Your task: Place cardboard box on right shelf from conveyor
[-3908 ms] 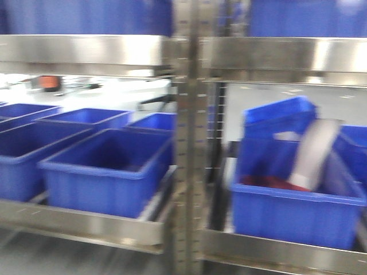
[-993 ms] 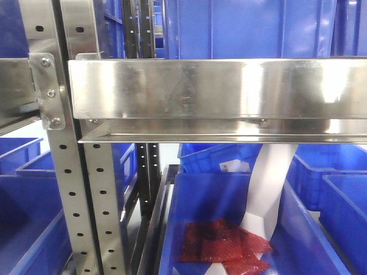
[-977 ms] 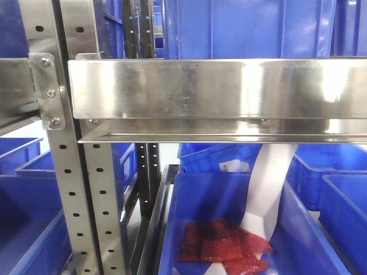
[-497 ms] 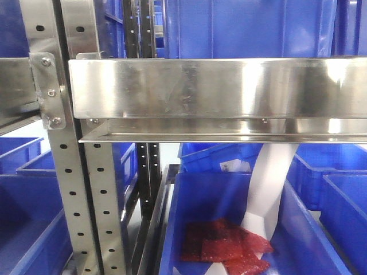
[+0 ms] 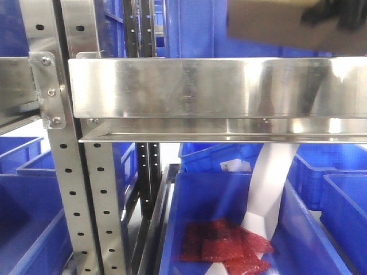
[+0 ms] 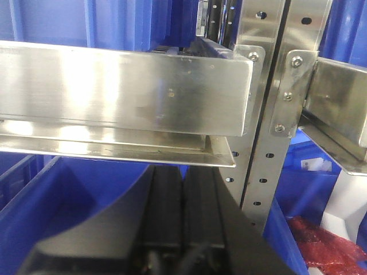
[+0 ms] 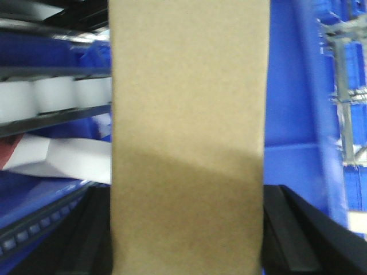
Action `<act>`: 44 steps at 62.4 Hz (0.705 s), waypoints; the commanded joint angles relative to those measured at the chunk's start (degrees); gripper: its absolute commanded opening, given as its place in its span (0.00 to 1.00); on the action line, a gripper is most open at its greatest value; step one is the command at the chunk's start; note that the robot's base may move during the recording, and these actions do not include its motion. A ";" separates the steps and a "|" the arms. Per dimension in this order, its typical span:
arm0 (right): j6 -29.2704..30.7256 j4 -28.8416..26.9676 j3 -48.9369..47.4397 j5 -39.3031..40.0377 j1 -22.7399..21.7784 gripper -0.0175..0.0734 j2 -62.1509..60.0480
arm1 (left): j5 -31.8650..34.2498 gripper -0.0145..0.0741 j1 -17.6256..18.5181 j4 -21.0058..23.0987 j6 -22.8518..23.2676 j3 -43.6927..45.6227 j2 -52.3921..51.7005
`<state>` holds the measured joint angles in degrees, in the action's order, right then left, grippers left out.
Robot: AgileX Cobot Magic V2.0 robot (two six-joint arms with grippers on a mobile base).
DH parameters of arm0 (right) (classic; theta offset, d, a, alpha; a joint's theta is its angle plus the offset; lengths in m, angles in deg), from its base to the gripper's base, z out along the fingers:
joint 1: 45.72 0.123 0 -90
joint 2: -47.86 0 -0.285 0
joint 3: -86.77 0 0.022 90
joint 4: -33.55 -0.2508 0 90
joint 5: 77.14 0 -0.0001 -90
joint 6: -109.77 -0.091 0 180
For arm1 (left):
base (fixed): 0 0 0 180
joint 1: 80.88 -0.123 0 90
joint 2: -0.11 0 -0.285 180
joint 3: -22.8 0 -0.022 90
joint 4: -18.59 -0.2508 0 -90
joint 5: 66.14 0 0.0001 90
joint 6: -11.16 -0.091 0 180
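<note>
we have the box [image 7: 189,137] in the right gripper [image 7: 189,258]: in the right wrist view its plain tan face fills the middle of the picture, with a dark jaw showing at each lower side, so the jaws stand closed against its two opposite narrow sides. in the front view the box [image 5: 269,23] shows blurred at the top right, above the shelf's [image 5: 200,89] steel front lip and not yet resting on anything we can see. behind it stand blue bins [image 5: 241,28].

we judge the box light and fairly stiff, being plain cardboard held level by a side pinch alone. cardboard walls give under pressure, so a hold across the middle of the sides, where we seem to have it, should spread the squeeze better than one near a corner. the surface is matt, so slipping looks unlikely, though a long slab may tip if held off centre.

the left gripper [image 6: 183,229] sits low and near in its own view, under the neighbouring shelf lip, its dark jaws pressed together with nothing between them.

the steel lip is hard and slick, so the box should slide easily once set down.
</note>
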<state>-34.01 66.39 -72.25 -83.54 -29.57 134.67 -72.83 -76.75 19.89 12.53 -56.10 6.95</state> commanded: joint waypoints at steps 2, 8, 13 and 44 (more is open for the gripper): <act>0.35 2.20 -2.31 5.62 0.00 0.25 -0.41 | 4.92 0.03 -0.03 -0.07 0.27 -0.59 -0.45; 0.35 2.20 -2.31 5.69 0.00 0.25 0.09 | 4.92 0.03 -0.03 -0.07 0.27 -0.59 -0.45; 0.35 2.20 -2.31 6.88 0.00 0.25 0.13 | 4.92 0.03 -0.03 -0.07 0.27 -0.59 -0.45; -0.82 0.60 -2.31 9.72 0.00 0.89 0.13 | 4.92 0.03 -0.03 -0.07 0.27 -0.59 -0.45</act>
<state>-34.55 67.24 -72.25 -78.34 -29.57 136.90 -72.83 -76.75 19.89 12.53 -56.10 6.95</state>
